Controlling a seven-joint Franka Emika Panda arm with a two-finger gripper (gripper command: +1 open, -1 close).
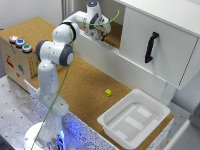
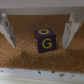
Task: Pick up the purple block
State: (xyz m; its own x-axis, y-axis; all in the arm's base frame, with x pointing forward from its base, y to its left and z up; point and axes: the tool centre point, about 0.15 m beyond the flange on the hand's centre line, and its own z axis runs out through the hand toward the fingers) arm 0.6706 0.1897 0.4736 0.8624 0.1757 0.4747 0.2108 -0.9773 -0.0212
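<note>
In the wrist view the purple block (image 2: 46, 40), a small dark cube with yellow letters O and G on its top and front faces, rests on the cork surface. My gripper (image 2: 37, 45) is open, one finger on either side of the block (image 2: 8, 31) (image 2: 69, 29) and neither touching it. In the exterior view the gripper (image 1: 99, 31) hangs over the raised cork shelf at the back, and the block itself is hidden there.
A white wall edges the shelf in front of the gripper. A cabinet door with a black handle (image 1: 151, 47) stands to the exterior view's right. On the lower cork table are a small yellow block (image 1: 108, 92), a white bin (image 1: 134, 117) and a cardboard box with buttons (image 1: 17, 50).
</note>
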